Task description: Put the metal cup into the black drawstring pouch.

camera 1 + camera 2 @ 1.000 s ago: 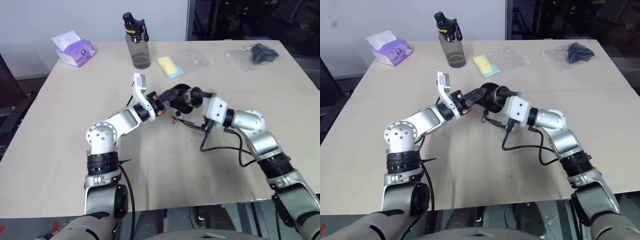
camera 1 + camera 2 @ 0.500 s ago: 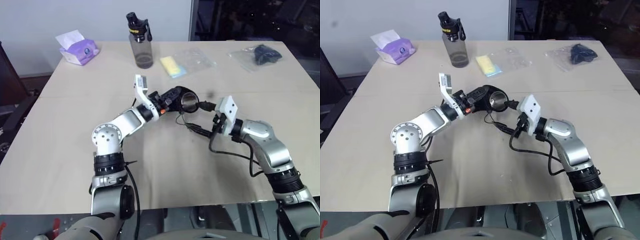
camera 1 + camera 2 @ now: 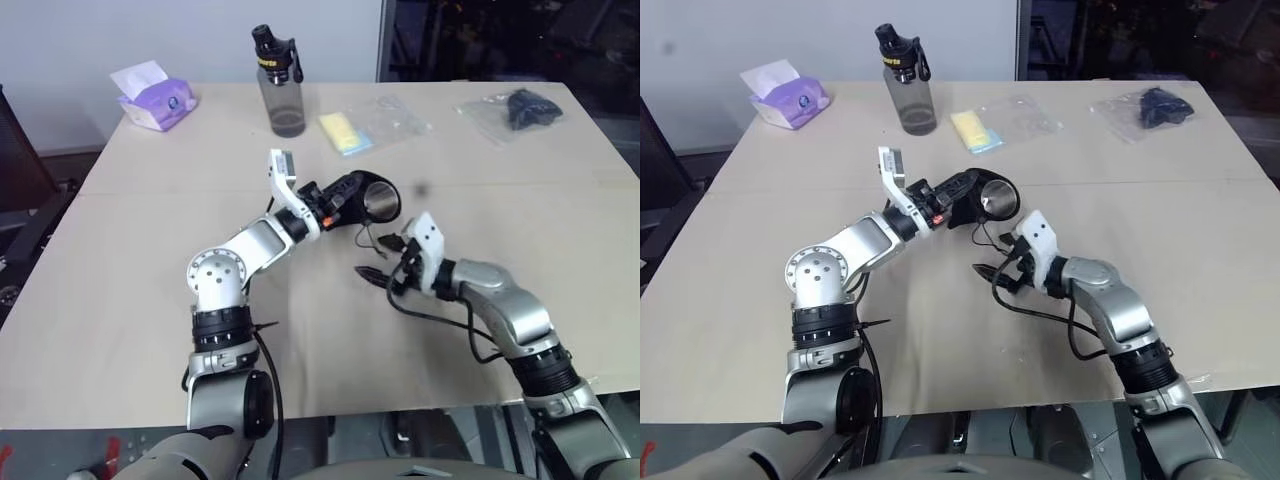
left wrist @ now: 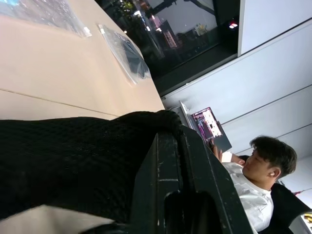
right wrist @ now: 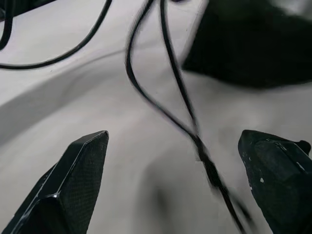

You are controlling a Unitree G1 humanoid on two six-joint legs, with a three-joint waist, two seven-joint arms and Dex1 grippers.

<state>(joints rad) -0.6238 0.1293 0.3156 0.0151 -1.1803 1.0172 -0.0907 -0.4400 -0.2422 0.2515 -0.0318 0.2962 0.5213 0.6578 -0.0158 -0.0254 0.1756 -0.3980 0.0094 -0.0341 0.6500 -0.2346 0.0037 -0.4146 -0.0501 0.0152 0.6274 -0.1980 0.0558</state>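
Note:
My left gripper [image 3: 335,196] is shut on the black drawstring pouch [image 3: 350,188] and holds it above the middle of the table, mouth turned to the right. The metal cup [image 3: 383,203] sits in that mouth, its shiny rim and inside showing. The pouch's thin cord [image 3: 366,237] hangs down from it. Just below and to the right of the pouch, my right gripper [image 3: 376,258] is open and holds nothing. In the right wrist view the cord [image 5: 168,105] runs between the two spread fingertips [image 5: 80,165], apart from both. Black pouch fabric [image 4: 73,161] lies against my left finger in the left wrist view.
At the table's far edge stand a grey water bottle [image 3: 278,85] and a purple tissue pack [image 3: 152,97]. A yellow item in a clear bag [image 3: 345,132] and a dark item in a clear bag [image 3: 515,108] lie at the back right. A seated person [image 4: 263,165] shows beyond the table.
My right gripper has drawn back from the pouch's mouth, rolled, and sunk toward the table. The cup now shows in the pouch's mouth. The left gripper has kept its place.

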